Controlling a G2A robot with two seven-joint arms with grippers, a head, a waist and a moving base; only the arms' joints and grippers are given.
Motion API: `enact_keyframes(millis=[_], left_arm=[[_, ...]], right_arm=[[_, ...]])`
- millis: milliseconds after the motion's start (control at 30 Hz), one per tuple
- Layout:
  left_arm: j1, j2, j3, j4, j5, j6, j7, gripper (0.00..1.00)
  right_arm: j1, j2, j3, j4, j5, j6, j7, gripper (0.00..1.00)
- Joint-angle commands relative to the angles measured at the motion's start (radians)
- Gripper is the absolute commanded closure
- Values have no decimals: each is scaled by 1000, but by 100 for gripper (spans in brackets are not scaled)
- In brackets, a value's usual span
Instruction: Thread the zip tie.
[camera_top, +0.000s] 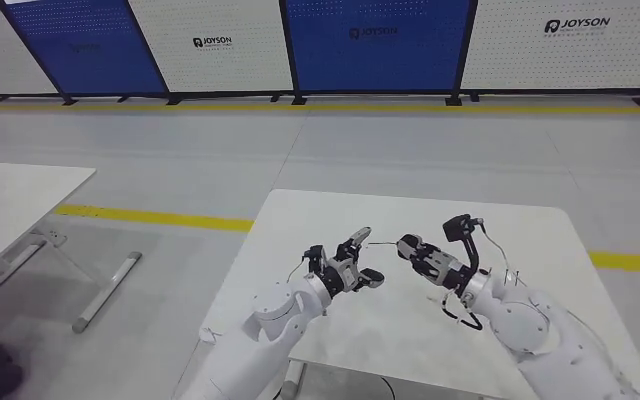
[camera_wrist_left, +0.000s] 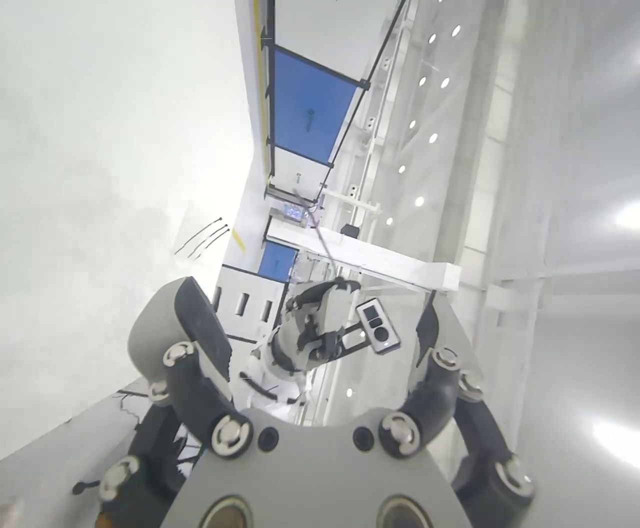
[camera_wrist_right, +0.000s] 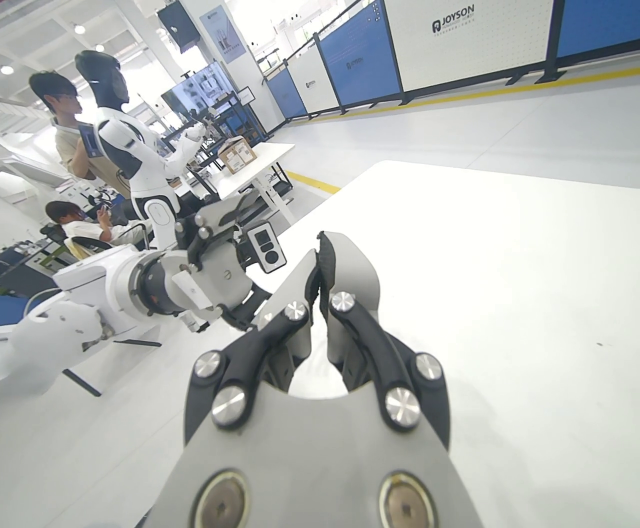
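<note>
Much was hard to read here. The left gripper (camera_top: 366, 257) hung over the white table (camera_top: 330, 215). It was spread wide, with its two fingers (camera_wrist_left: 200, 320) far from each other, and it gripped nothing. In the small gap between the two grippers, seen from above, I could make out a thin strip, likely a tie.

The right gripper (camera_top: 405, 244) faced the left one, near it but not touching. In the left wrist view a thin pale strip (camera_wrist_left: 325, 250) stood out from its tips. It ran across the background, but it was likely a zip tie and not a part of the room behind. This gripper was clenched, its pads (camera_wrist_right: 325, 260) pressed together along their length. Something thin likely sat between them.

The loose zip ties (camera_wrist_left: 202, 236) lay on the table top, well apart from both grippers, close together and nearly parallel. I counted two small heads for sure. A third strip was perhaps there, but it was too thin to be certain.

There were two grippers, each with two fingers. The fingers were of grey metal with black toothed rubber pads and round silver screws. The ties were black, narrow and slightly curved. The table was smooth and plain white.
</note>
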Motion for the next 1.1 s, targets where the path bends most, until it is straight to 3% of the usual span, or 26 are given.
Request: enact_keyframes(millis=[0,33,367,567,600,633,700,767,833,1067], left_arm=[[-31,-8,15,27,-32,-13,19,0],[-44,-11,22,43,-40,-13,30,0],[-44,-11,22,43,-40,-13,30,0],[-45,-10,25,57,-23,-18,-1,0],[-45,-10,24,59,-24,-19,-3,40],[-45,-9,22,60,-25,-20,-5,56],[-43,-9,18,62,-28,-22,-9,78],[-40,-8,14,62,-29,-22,-11,93],[-38,-8,11,61,-28,-21,-14,100],[-36,-7,5,63,-31,-15,-18,100]], right_arm=[[-12,1,7,-24,-25,5,3,100],[-19,1,11,-34,-30,6,5,100],[-22,2,13,-38,-33,8,8,100],[-22,2,13,-38,-33,8,8,100],[-22,2,13,-38,-33,8,8,100],[-22,2,13,-38,-33,8,8,100],[-22,2,13,-38,-33,8,8,100],[-22,2,13,-38,-33,8,8,100],[-22,2,13,-38,-33,8,8,100],[-22,2,13,-38,-33,8,8,100]])
